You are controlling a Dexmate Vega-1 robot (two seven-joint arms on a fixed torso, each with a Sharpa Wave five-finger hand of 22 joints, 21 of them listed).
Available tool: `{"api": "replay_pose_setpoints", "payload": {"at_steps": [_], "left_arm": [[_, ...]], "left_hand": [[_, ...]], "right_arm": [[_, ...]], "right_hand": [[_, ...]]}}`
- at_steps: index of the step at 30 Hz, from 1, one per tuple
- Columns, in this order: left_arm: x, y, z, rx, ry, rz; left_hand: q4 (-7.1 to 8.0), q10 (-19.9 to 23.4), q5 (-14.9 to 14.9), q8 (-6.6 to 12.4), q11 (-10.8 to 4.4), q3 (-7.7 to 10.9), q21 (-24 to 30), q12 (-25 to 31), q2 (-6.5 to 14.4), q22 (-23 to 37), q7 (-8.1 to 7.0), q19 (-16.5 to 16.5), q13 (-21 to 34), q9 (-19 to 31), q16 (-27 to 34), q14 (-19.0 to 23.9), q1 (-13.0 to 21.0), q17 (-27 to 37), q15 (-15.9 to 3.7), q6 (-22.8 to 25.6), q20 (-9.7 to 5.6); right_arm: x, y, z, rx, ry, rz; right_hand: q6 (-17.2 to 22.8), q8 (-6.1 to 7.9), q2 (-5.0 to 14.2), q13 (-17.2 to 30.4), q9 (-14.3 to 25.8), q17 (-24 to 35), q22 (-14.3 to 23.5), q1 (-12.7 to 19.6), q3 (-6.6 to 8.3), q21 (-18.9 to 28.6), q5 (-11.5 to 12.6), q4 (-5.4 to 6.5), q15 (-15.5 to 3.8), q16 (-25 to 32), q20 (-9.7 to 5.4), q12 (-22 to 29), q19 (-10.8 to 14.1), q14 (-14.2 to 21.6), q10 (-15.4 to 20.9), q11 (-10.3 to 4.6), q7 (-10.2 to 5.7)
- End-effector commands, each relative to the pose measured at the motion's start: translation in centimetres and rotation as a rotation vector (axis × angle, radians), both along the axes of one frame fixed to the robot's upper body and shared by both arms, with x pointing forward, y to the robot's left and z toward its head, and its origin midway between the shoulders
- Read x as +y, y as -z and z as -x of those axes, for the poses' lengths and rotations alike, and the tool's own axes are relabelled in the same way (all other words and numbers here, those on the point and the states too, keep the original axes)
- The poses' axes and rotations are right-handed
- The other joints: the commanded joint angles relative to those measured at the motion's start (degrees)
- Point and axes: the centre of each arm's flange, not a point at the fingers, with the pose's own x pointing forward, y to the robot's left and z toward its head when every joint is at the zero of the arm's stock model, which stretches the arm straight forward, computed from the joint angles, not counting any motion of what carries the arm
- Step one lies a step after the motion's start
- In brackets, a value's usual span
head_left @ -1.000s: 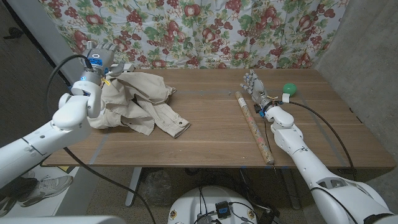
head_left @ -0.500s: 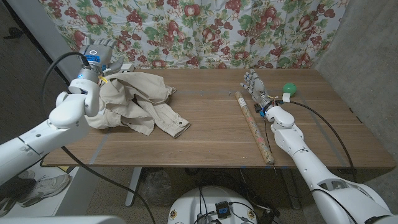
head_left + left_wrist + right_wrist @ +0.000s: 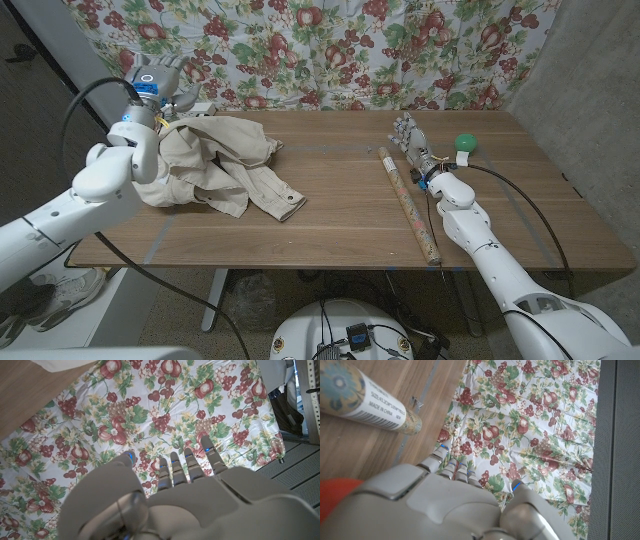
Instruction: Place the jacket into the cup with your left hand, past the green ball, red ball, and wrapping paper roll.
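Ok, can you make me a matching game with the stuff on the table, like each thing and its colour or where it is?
Things:
1. jacket
2. green ball
3. wrapping paper roll
4. left hand

Places or looks:
A. long tube lying just beside the right hand
B. raised at the table's far left corner, fingers apart, holding nothing
C. beige, crumpled in a heap on the table's left side
D. small and round, near the table's far right edge

Pairs: 1-C, 2-D, 3-A, 4-B

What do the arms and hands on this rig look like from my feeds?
Both arms are glossy white rounded shells with black cables looped outside them. The left hand and right hand are grey, with small blue lights at the fingertips in the wrist views; the left wrist carries a blue ring.
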Motion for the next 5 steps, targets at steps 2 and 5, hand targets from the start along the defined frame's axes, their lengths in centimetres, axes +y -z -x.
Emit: {"api": "replay_pose_setpoints", "payload": {"at_steps": [2,5], "left_arm": [[-0.80,-0.29,1.13,-0.021,0.006,-0.007],[-0.76,-0.29,1.56,-0.023,0.020,0.002]], "left_hand": [[-0.02,0.3,0.5,0.44,0.25,-0.38,-0.3,0.5,0.0,0.2,0.60,-0.3,-0.1,-0.1,0.4,0.6,-0.3,0.0,-0.31,0.2,0.24],[-0.06,0.3,0.5,0.45,0.33,-0.43,-0.4,0.5,0.0,0.2,0.77,-0.3,-0.1,-0.1,0.4,0.7,-0.3,-0.1,-0.39,0.2,0.24]], "right_arm": [[-0.21,0.35,0.58,-0.003,0.002,-0.003],[-0.12,0.42,0.63,-0.006,-0.004,-0.009]], "right_hand": [[0.1,-0.12,1.22,0.2,0.3,0.1,0.3,0.3,-0.33,0.2,0.4,0.01,0.05,-0.1,-0.35,0.0,0.1,-0.1,-0.2,0.27,0.13],[0.0,-0.14,1.23,0.2,0.3,0.1,0.3,0.3,-0.33,0.1,0.4,0.01,0.07,-0.1,-0.36,0.0,0.1,-0.1,-0.3,0.29,0.20]]}}
